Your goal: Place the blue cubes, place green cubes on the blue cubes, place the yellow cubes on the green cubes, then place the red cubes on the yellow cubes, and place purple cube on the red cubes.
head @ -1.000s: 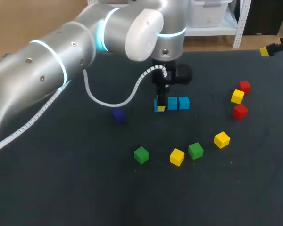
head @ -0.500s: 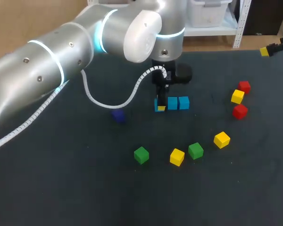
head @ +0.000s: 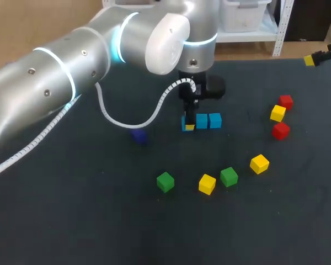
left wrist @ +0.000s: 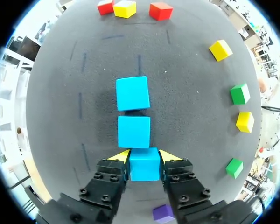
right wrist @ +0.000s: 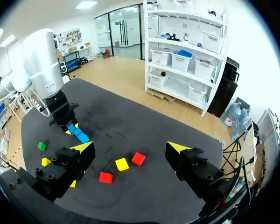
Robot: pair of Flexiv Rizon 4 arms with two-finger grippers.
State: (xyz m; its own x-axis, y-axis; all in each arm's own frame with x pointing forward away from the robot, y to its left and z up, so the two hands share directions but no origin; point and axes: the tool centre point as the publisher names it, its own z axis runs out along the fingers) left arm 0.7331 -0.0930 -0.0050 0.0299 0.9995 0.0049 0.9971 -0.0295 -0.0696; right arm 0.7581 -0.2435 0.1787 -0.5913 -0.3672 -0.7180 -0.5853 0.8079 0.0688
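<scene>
My left gripper (head: 188, 126) (left wrist: 144, 157) is shut on a blue cube (left wrist: 144, 164) low over the mat, its yellow fingertips (left wrist: 121, 156) against two opposite sides. This cube stands in a row with two more blue cubes (head: 202, 121) (head: 214, 120), right against the nearer one (left wrist: 134, 132). A purple cube (head: 138, 136) lies left of the row. Two green cubes (head: 165, 181) (head: 229, 176) and two yellow cubes (head: 207, 184) (head: 259, 164) lie in front. At the right are two red cubes (head: 286, 101) (head: 280, 130) and a yellow one (head: 277, 113). My right gripper (head: 310, 59) (right wrist: 130, 147) hangs open, high at the far right.
The dark mat (head: 71, 210) has free room at the front left and front right. The left arm's big silver links (head: 71, 66) and its white cable (head: 127, 118) cover the back left of the table.
</scene>
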